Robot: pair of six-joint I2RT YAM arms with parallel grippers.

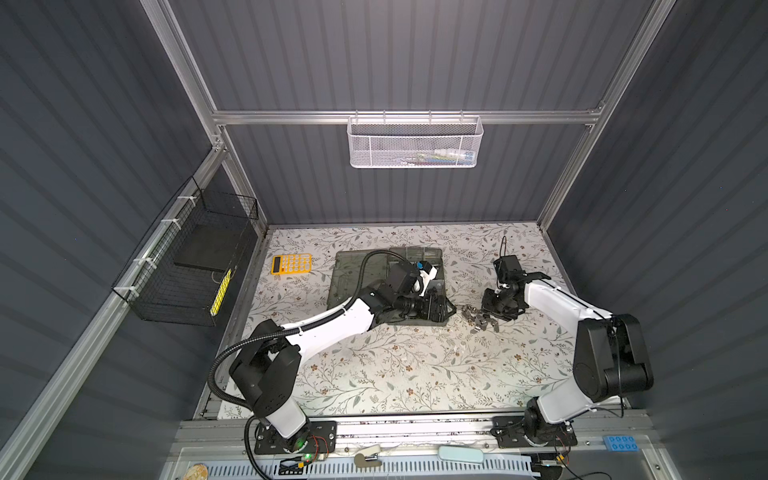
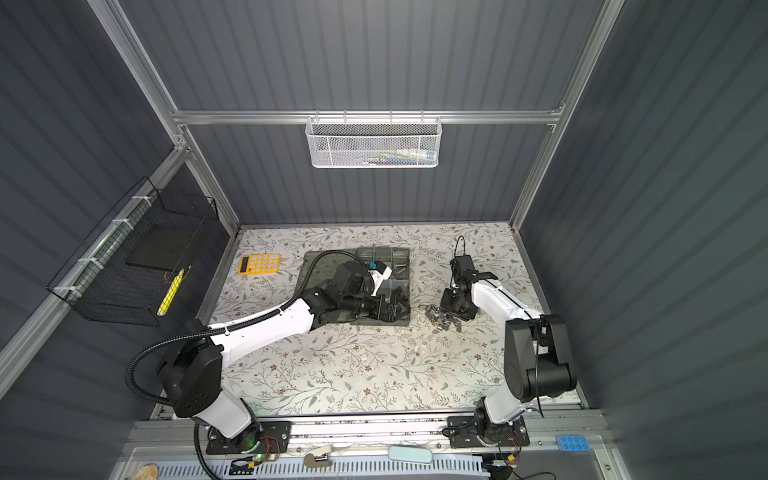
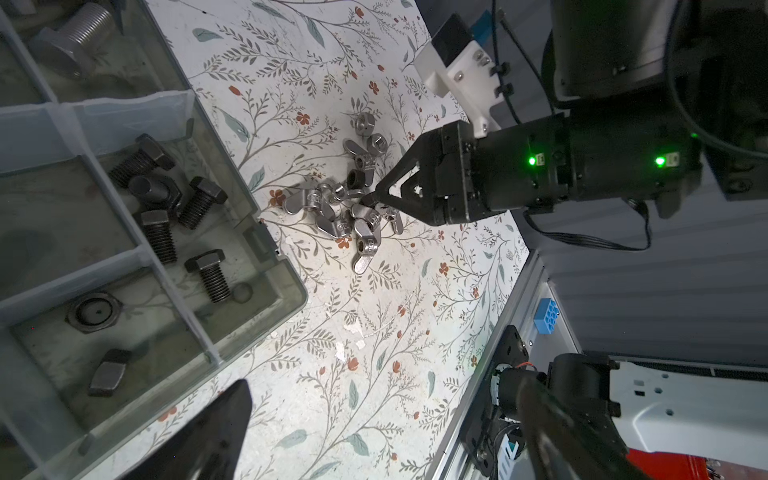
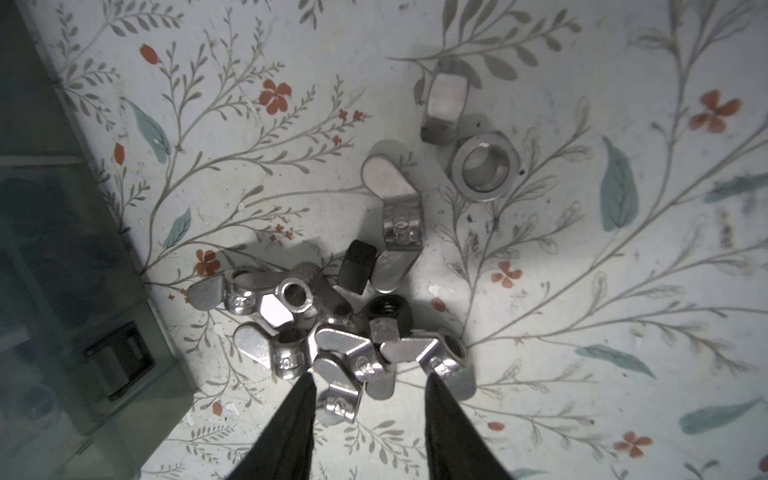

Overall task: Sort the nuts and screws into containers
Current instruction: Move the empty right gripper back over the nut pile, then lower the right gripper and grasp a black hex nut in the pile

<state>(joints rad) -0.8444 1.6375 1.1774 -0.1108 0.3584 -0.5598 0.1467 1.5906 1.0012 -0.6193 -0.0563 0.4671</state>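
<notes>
Black screws (image 3: 158, 239) in containers (image 3: 83, 274); distinct solely from left wrist

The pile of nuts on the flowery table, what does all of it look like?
The pile of nuts is a loose heap of shiny silver metal wing nuts, tilted and overlapping on the flowery table. Two black hex nuts sit among them; two silver hex nuts lie just apart. It lies beside the grey-green organizer case, not touching it. The right pincer straddles one edge of the heap, jaws apart.
</notes>
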